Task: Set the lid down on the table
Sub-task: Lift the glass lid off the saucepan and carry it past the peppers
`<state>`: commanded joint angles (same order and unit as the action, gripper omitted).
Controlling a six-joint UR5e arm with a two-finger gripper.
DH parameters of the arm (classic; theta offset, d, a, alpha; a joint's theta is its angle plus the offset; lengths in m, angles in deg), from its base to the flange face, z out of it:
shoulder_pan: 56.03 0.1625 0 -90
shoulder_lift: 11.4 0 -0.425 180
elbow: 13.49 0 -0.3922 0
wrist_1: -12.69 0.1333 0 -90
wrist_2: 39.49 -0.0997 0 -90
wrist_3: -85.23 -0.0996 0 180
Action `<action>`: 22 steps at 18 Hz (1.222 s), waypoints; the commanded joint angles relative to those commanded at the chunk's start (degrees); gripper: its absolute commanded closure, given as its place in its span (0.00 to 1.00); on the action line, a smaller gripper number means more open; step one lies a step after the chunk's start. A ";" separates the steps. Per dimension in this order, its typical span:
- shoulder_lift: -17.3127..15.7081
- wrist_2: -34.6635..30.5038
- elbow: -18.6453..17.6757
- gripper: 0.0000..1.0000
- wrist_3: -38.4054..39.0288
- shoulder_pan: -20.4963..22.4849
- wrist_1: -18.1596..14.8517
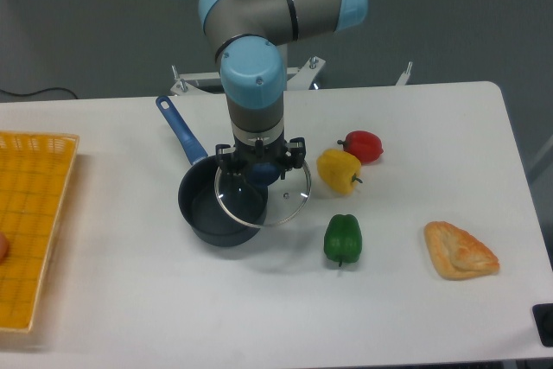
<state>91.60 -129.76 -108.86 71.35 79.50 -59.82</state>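
The lid point(281, 198), a clear glass disc with a thin metal rim, hangs from my gripper point(261, 168), which is shut on its dark blue centre knob point(263, 172). The lid is held a little above the white table point(130, 300) and shifted right of the dark blue saucepan point(212, 209), overlapping the pan's right rim in this view. The pan stands open with its long blue handle point(180, 130) pointing to the back left. The fingertips are largely hidden by the gripper body.
A yellow pepper point(338, 169), a red pepper point(363, 145) and a green pepper point(343, 238) lie right of the lid. A pastry point(458, 251) lies at the right. A yellow woven tray point(30, 222) sits at the left edge.
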 joint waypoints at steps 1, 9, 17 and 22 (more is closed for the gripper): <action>0.00 0.00 -0.09 0.33 0.00 0.00 0.09; 0.00 0.00 -0.09 0.33 -3.24 2.45 0.09; 0.26 0.09 0.44 0.33 -12.11 7.72 0.44; 0.53 0.00 0.44 0.33 -20.20 12.73 0.53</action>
<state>92.13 -129.76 -108.42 51.15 92.23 -59.29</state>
